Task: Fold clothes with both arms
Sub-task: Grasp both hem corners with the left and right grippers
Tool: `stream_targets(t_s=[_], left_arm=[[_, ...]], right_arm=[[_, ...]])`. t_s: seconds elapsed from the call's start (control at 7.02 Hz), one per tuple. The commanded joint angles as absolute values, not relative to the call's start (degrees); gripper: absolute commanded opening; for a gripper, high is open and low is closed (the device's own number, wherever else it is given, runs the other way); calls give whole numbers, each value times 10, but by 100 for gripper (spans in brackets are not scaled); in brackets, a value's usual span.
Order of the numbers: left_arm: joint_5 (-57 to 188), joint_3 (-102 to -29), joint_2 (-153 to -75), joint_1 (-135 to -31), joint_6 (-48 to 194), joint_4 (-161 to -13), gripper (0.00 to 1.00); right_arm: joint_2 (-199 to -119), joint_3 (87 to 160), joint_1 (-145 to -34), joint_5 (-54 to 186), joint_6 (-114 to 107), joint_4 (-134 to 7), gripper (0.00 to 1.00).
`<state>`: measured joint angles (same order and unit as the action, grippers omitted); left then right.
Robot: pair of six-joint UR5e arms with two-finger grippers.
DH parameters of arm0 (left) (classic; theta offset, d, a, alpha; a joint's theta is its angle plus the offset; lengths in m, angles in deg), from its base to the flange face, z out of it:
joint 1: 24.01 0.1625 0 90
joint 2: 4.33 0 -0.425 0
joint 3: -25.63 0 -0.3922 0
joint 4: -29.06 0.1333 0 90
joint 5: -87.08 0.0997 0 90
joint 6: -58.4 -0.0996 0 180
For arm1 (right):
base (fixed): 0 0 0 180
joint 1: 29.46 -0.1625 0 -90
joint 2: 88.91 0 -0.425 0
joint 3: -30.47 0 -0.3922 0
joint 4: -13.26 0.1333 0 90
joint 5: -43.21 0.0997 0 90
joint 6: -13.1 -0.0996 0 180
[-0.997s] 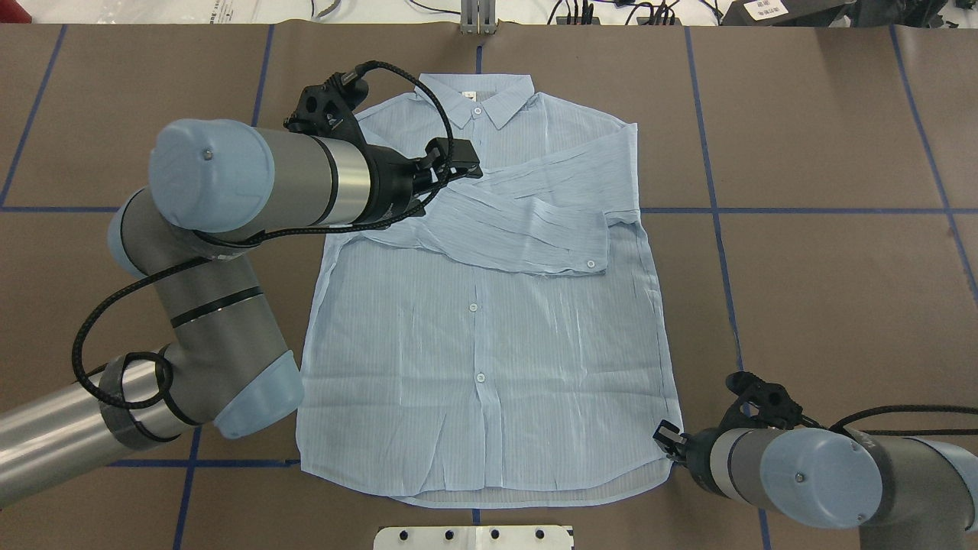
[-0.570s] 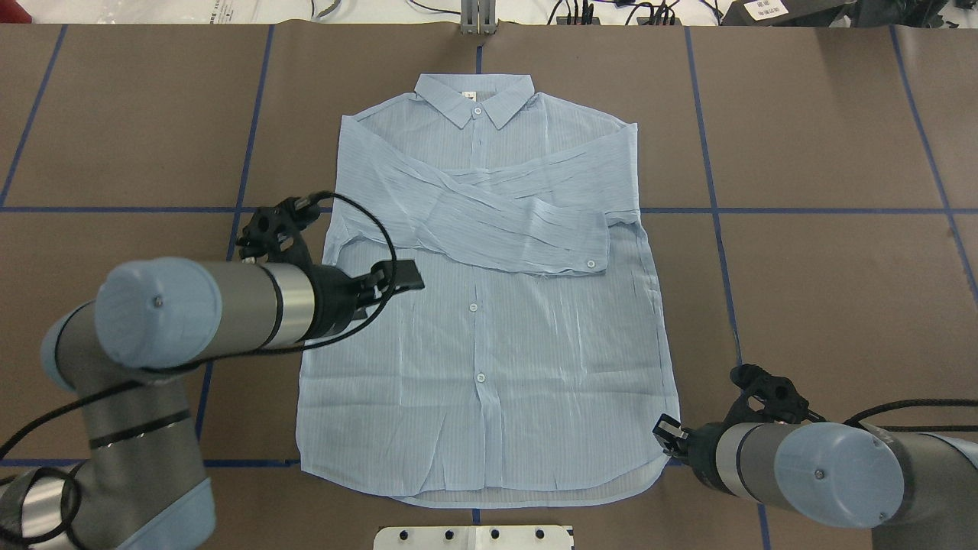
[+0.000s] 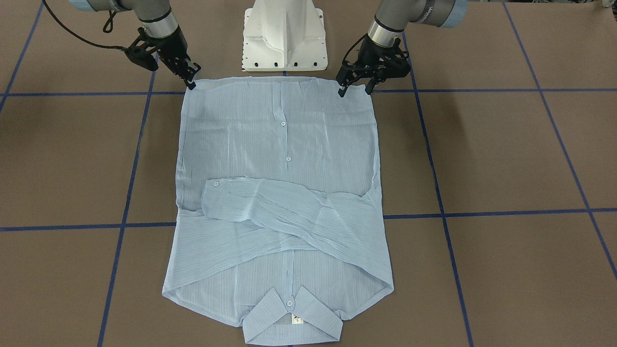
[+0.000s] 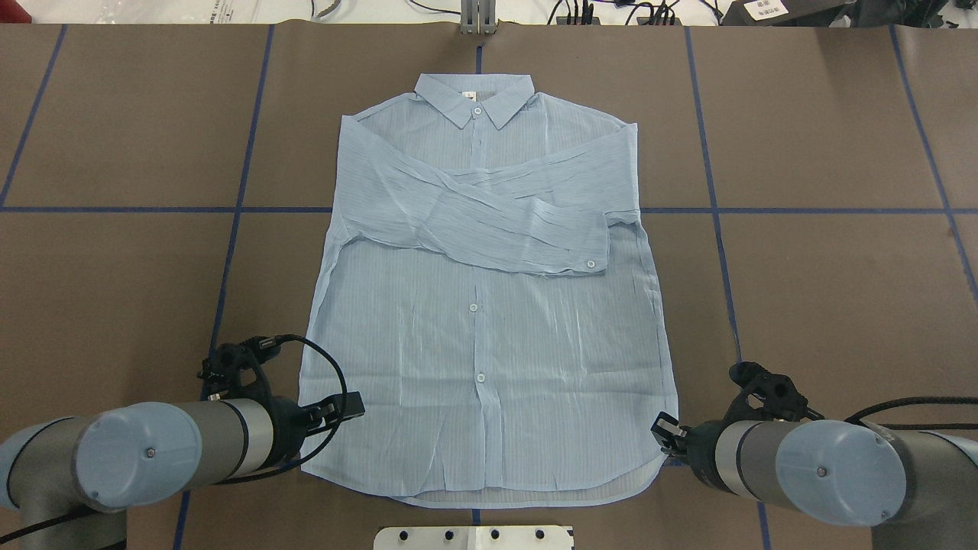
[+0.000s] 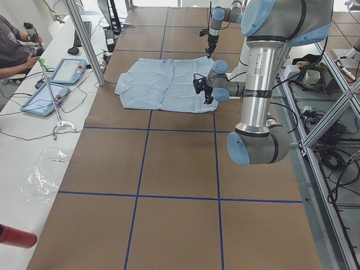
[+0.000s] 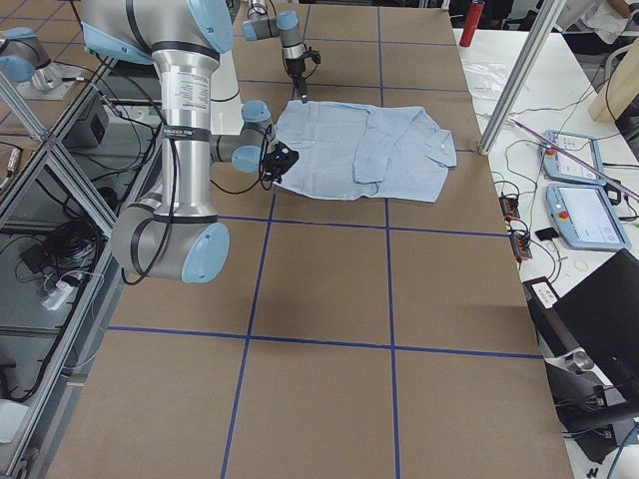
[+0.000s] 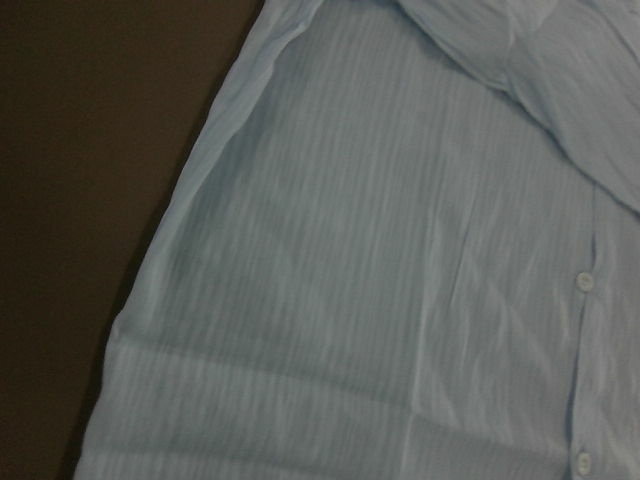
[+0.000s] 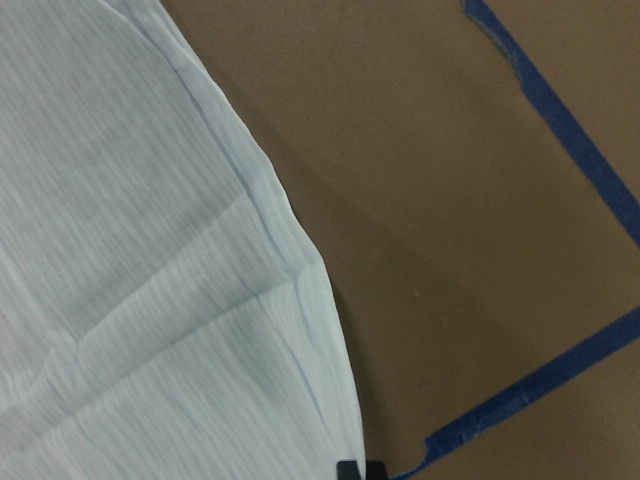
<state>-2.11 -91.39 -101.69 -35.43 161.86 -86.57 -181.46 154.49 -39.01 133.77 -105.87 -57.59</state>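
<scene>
The shirt [image 4: 489,344] lies flat and face up in the middle of the worktop [image 4: 840,305]. It is buttoned, its collar [image 4: 474,99] points away from the robot, and its hem [image 4: 489,493] lies nearest the white base [image 3: 284,33]. Both sleeves [image 4: 497,221] are crossed over the chest, one cuff on top, and they have not shifted in the past second.

What has changed is the left arm. A second ago its claw hung over the upper chest just beside the collar. It has since swung back down the shirt's side, and the left claw [image 3: 354,88] now sits at the hem corner on its own side. Its fingers are spread apart and it holds nothing. Its wrist camera looks down on bare striped cloth and the side seam.

The right claw [image 3: 191,81] has barely stirred and is poised at the opposite hem corner, its tip touching or just beside the cloth edge. From these angles it cannot be told whether it is fully shut or whether it has pinched the fabric.

With a claw at each bottom corner, the sleeve stage looks finished. The likely next step is to complete the paired grasp of the hem and carry it up toward the collar. The cloth is thin and creased, so each claw will need to hold the full corner or the fold may drag unevenly. The body has not yet been folded.
</scene>
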Motion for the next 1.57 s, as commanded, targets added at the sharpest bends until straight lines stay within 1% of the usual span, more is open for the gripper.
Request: stream_targets(t_s=[0.0,0.14,0.85,1.0,1.14,1.28,1.42], left_arm=[[-19,-911,-1011,-317,1659,-851,89],[-19,-908,-1009,-311,1659,-850,86],[-18,-895,-1007,-311,1659,-835,77],[-18,-896,-1007,-311,1661,-834,56],[-18,-898,-1007,-312,1679,-832,6],[-18,-898,-1008,-314,1679,-820,0],[-18,-901,-1008,-317,1679,-819,0]], right_arm=[[-1815,1545,-390,1338,-1058,-576,0],[-1815,1545,-393,1338,-1058,-576,0],[-1815,1545,-393,1338,-1058,-576,0],[-1815,1545,-393,1338,-1058,-576,0],[-1815,1545,-393,1338,-1058,-576,0],[-1815,1545,-393,1338,-1058,-576,0],[-1814,1545,-393,1338,-1058,-576,0]])
